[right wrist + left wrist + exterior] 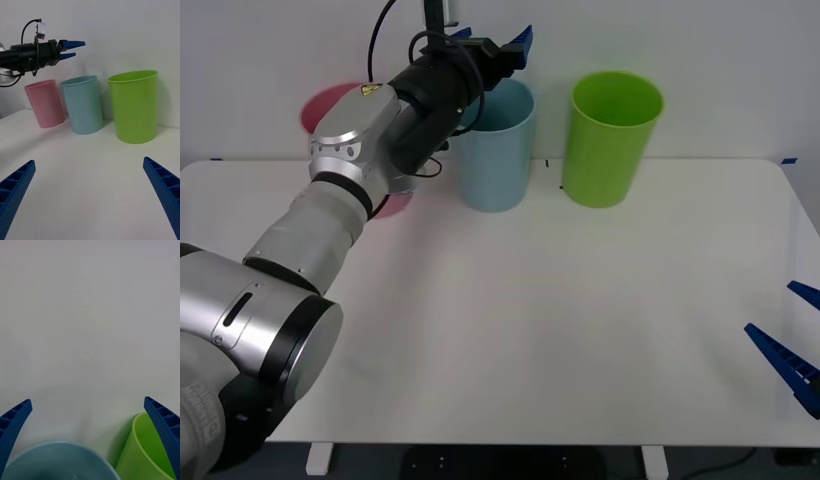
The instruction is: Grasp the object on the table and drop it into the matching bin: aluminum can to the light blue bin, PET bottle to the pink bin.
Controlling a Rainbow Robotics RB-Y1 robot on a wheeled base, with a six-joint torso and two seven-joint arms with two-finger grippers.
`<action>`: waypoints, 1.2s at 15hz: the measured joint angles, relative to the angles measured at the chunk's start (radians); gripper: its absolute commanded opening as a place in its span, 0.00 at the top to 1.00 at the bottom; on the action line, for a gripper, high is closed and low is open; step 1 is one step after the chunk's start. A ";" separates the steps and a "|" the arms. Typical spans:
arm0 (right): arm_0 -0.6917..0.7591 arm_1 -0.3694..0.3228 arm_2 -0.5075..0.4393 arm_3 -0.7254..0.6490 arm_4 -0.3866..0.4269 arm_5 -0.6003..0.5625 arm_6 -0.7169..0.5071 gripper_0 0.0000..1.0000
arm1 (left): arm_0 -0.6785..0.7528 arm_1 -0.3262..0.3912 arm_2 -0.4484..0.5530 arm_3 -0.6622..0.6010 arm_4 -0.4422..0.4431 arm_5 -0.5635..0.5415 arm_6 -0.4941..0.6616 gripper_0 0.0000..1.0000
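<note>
The aluminum can: nowhere on the table (580, 330), presumably dropped.
Right gripper (792, 345) waits near, fingers apart; farther, left gripper (495, 45) hangs spread, empty, over the light blue bin (495, 150). Lift clear without clipping the rim.

Left arm (370, 150) blocks pink bin (330, 105); table (560, 330) lies open

Lime green bin (614, 138) stands upright before white wall (720, 60).
</note>
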 measured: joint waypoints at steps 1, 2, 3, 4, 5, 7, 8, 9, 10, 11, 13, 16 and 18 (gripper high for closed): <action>0.000 0.000 0.000 0.000 0.000 0.000 0.000 0.00 | 0.000 0.014 -0.030 -0.001 0.039 -0.017 0.000 0.00; 0.000 0.000 0.000 0.000 0.000 0.000 0.000 0.00 | 0.000 0.035 -0.081 -0.005 0.098 -0.028 0.000 0.00; 0.000 0.000 0.000 0.000 0.000 0.000 0.000 0.00 | 0.004 0.075 -0.159 -0.025 0.187 -0.029 0.000 0.00; 0.000 0.000 0.000 0.000 0.000 0.000 0.000 0.00 | 0.014 0.133 -0.251 -0.058 0.291 -0.029 -0.002 0.00; 0.000 0.000 0.000 0.000 0.000 0.000 0.000 0.00 | 0.029 0.192 -0.329 -0.099 0.381 -0.029 -0.003 0.00; 0.000 0.000 0.000 0.000 0.000 0.000 0.000 0.00 | 0.076 0.312 -0.423 -0.211 0.504 -0.031 0.001 0.00; 0.000 0.000 0.000 0.000 0.000 0.000 0.000 0.00 | 0.111 0.356 -0.431 -0.265 0.521 -0.033 0.007 0.00; 0.000 0.000 0.000 0.000 0.000 0.000 0.000 0.00 | 0.146 0.387 -0.426 -0.312 0.525 -0.040 0.011 0.00; 0.000 0.000 0.000 0.000 0.000 0.000 0.000 0.00 | 0.186 0.417 -0.415 -0.356 0.527 -0.054 0.015 0.00; 0.000 0.000 0.000 0.000 0.000 0.000 0.000 0.00 | 0.228 0.446 -0.401 -0.399 0.528 -0.067 0.016 0.00; 0.000 0.000 0.000 0.000 0.000 0.000 0.000 0.00 | 0.317 0.494 -0.357 -0.489 0.526 -0.089 0.018 0.00; 0.000 0.000 0.000 0.000 0.000 0.000 0.000 0.00 | 0.451 0.545 -0.263 -0.581 0.497 -0.163 0.016 0.00; 0.000 0.000 0.000 0.000 0.000 0.000 0.000 0.00 | 0.550 0.560 -0.167 -0.628 0.447 -0.235 0.018 0.00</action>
